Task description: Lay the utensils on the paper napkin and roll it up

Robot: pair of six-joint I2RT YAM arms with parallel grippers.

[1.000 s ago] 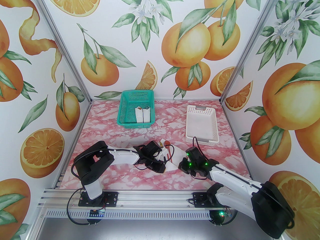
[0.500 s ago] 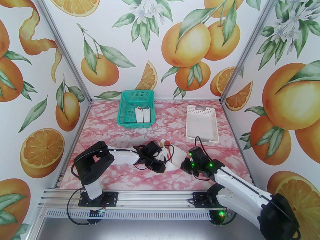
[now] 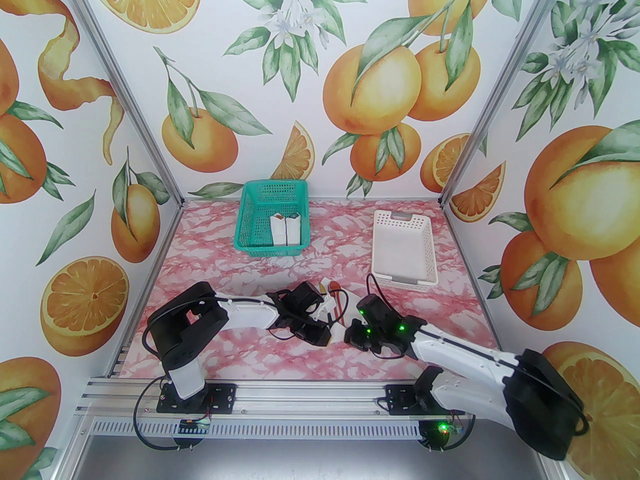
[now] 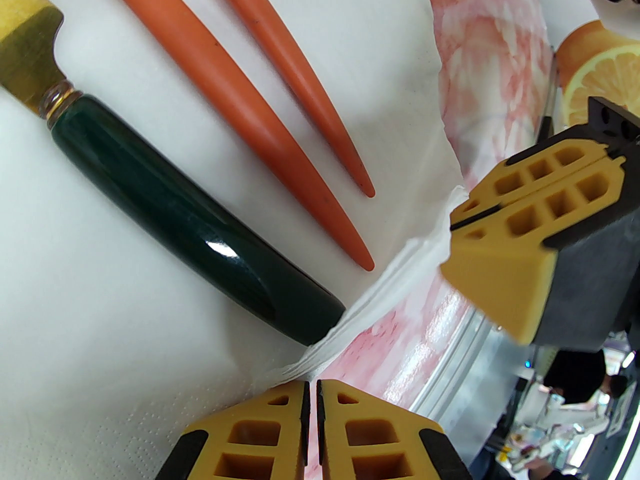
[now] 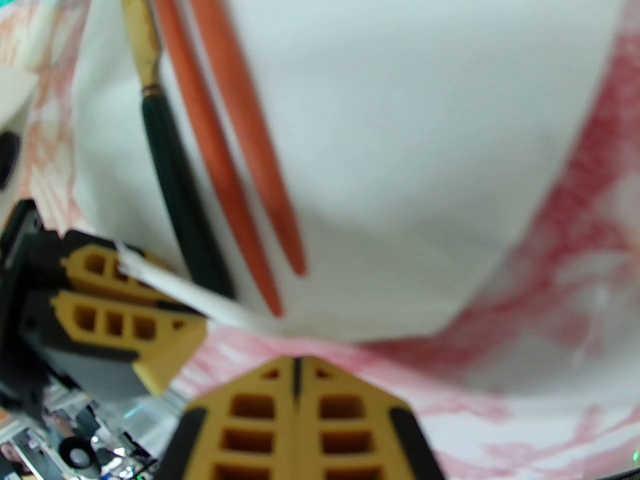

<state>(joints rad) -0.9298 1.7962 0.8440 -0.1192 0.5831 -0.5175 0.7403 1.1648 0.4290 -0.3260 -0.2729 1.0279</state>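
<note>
"What's around the cell?"

"I see walls (image 3: 320, 93) papered with oranges, leaves and white blossom."

"And below?"

"A pink-and-white marbled tabletop (image 3: 210, 248), aluminium posts (image 3: 123, 88) at the back corners, a slotted rail (image 3: 300, 393) along the near edge. Light is bright and even."

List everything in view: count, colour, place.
paper napkin: 1, white, near-centre table, between both hands
knife: 1, dark green handle, gold blade, on napkin
orange utensils: 2, orange, on napkin beside knife
green basket: 1, teal, far left-centre
wrapped bundles: 2, white with brown tips, in green basket
white basket: 1, white, far right
table: 1, pink marble
left hand: 1, yellow fingers, shut on napkin's near edge
right hand: 1, yellow fingers, shut, at napkin's near edge
</note>
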